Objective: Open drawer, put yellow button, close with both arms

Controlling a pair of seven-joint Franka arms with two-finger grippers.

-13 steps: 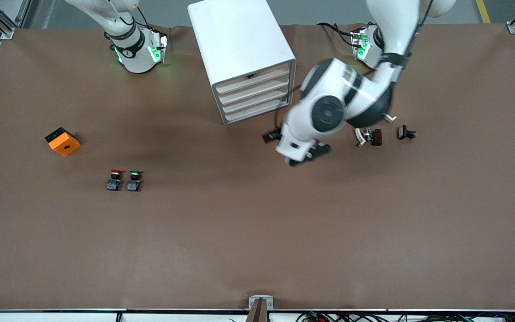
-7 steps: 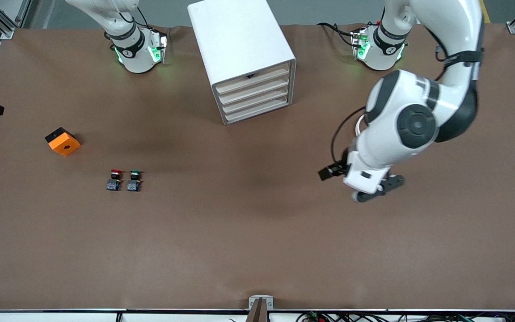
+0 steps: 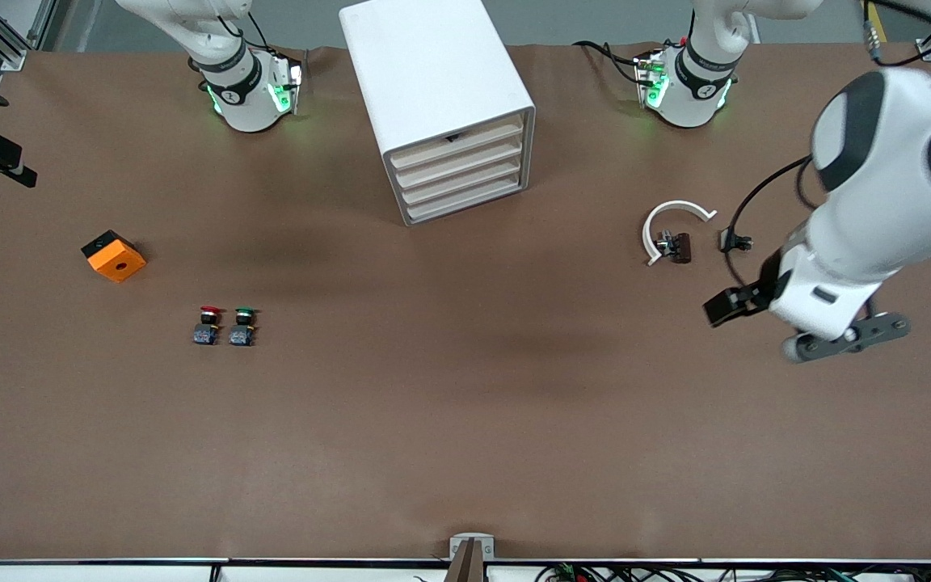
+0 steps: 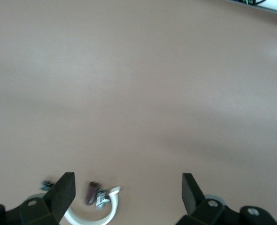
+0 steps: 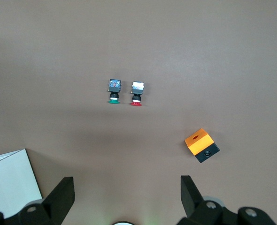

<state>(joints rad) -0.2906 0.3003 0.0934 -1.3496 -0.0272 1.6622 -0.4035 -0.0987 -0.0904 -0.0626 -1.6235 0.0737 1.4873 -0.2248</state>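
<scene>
Over the counter (image 3: pixel 465 420) at three o'clock, the left gripper (image 4: pixel 128 194) hangs, jaws wide; right gripper (image 5: pixel 127 196) likewise, empty, above the buttons; drawer (image 3: pixel 457 145) shut.

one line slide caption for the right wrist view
Open right gripper high above the table, over the green-capped button, red-capped button, orange box and cabinet corner.

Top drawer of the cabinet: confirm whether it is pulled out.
No: the drawer sits flush with the three below it in the cabinet.
</scene>
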